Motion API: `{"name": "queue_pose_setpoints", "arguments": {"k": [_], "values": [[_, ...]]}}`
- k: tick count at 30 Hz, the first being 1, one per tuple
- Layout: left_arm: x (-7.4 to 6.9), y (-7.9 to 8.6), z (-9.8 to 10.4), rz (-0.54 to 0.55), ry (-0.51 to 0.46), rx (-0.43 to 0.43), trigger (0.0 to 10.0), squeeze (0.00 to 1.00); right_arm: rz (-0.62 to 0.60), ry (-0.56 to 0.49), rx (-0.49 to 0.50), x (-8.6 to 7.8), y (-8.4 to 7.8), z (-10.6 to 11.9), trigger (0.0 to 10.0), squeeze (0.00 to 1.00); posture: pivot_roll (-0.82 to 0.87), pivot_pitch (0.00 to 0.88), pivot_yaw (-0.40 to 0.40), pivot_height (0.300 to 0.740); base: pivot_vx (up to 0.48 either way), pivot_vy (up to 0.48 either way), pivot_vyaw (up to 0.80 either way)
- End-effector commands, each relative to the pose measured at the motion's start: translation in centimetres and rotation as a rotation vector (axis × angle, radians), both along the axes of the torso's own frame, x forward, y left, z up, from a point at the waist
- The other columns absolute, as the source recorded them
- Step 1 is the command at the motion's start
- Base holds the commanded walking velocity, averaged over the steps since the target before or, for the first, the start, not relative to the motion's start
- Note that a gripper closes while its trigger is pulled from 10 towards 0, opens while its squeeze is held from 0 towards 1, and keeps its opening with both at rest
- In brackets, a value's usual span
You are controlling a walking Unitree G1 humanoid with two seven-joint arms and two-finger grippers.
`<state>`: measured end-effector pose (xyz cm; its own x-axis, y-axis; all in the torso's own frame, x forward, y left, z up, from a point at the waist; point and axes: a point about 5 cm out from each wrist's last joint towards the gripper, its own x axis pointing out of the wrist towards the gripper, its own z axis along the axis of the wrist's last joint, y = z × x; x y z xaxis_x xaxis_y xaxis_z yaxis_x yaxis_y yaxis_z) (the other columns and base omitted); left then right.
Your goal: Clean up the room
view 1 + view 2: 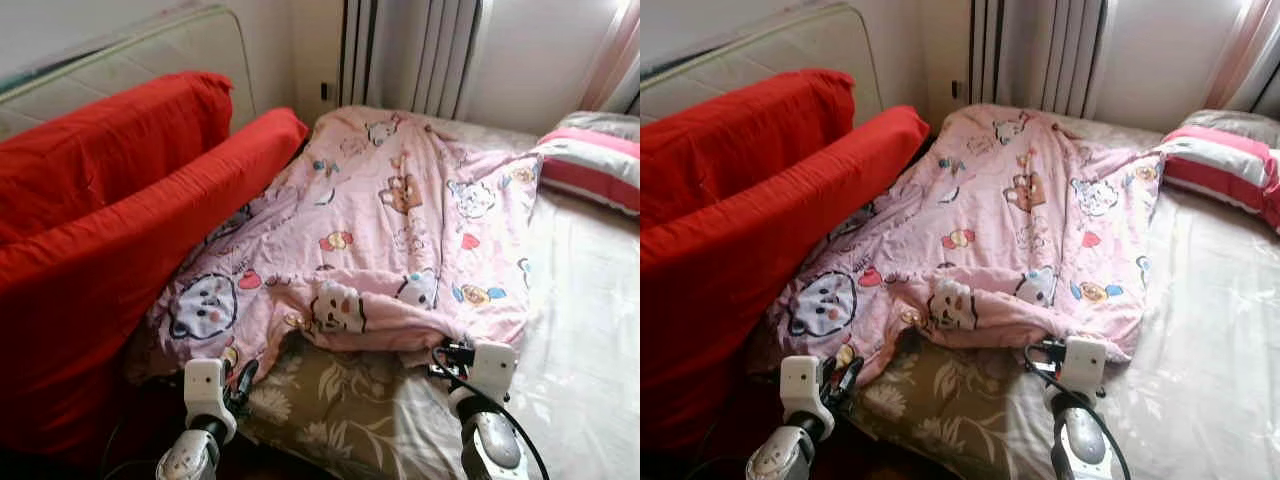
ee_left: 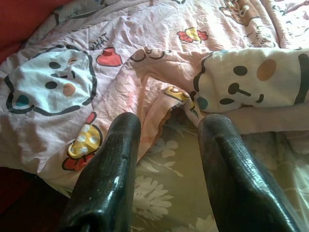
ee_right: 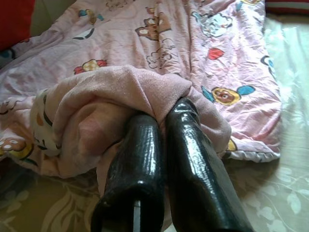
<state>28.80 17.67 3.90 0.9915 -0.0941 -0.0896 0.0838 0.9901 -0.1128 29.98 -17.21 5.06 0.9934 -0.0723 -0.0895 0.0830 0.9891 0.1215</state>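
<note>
A pink blanket (image 1: 390, 220) printed with cartoon animals lies spread over the bed, its near edge folded back on itself. My right gripper (image 3: 164, 113) is shut on a bunched fold of that near edge, and the cloth wraps round its fingertips; it sits at the blanket's near right corner (image 1: 445, 352). My left gripper (image 2: 169, 130) stands open just short of the blanket's near left edge, above the floral sheet (image 2: 159, 193), with nothing between its fingers. In the left eye view the left gripper (image 1: 240, 383) is low at the bed's near left corner.
Big red cushions (image 1: 110, 200) lean along the left side of the bed against a cream padded board (image 1: 130, 50). A pink and grey striped pillow (image 1: 595, 160) lies at the far right. Bare beige sheet (image 1: 590, 320) stretches to the right of the blanket. Curtains (image 1: 410, 50) hang behind.
</note>
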Motion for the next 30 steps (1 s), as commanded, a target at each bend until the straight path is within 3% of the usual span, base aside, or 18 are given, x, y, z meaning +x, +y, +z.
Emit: {"name": "queue_pose_setpoints", "arguments": {"k": [1,30], "values": [[-0.35,0.5,-0.37,0.014,0.015,-0.002,10.0,0.0,-0.002,0.003,0.003,-0.19,0.02,-0.11,10.0,0.0,0.0,0.209,0.011,0.74,0.0,0.0,0.0],[-0.29,0.46,-0.35,0.01,0.013,-0.002,10.0,0.0,0.003,-0.035,-0.017,0.22,-0.04,0.66,10.0,0.0,0.0,0.197,0.013,0.74,0.0,0.0,0.0]]}}
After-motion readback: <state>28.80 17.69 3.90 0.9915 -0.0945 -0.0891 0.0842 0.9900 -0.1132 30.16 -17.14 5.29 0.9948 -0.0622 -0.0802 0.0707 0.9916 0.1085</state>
